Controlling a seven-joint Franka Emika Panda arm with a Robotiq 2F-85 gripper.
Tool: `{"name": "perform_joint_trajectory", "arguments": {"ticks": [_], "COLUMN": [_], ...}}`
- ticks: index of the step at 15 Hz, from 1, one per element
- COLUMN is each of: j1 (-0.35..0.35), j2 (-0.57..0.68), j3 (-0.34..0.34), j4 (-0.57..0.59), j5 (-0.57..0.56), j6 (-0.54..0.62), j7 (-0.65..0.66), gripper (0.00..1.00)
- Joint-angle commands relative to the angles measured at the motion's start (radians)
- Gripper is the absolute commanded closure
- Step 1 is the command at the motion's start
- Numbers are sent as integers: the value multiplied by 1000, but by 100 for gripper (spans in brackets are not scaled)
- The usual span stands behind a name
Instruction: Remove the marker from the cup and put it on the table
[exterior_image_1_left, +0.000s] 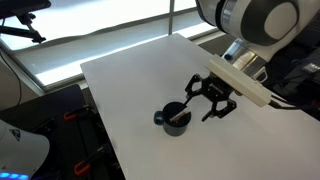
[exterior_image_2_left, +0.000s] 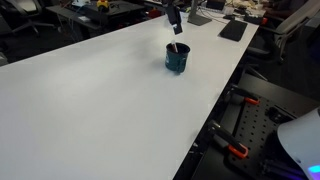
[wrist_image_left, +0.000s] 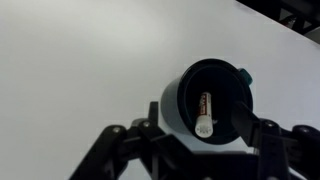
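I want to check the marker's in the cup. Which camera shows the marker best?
The wrist view: it looks down into the cup, showing the marker inside. In both exterior views the marker sticks up out of the cup.

The marker (wrist_image_left: 205, 113) sits inside the cup (wrist_image_left: 172, 105), white with a red label, its pale end up, leaning against the wall. The dark navy cup stands upright on the white table (exterior_image_1_left: 125, 80).
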Motion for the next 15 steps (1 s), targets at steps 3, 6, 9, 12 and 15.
{"name": "perform_joint_trajectory", "arguments": {"ticks": [3, 6, 9, 12, 15], "j1": [12, 17, 16, 12, 9], "j2": [-28, -25, -24, -21, -18], "j3": [28, 37, 41, 42, 42], "j4": [-17, -13, -19, -27, -37], "j5": [-34, -34, -28, -23, -21], "j6": [25, 25, 22, 22, 23], "j7": [-28, -40, -39, -40, -39], "gripper": [0, 0, 2, 8, 1]}}
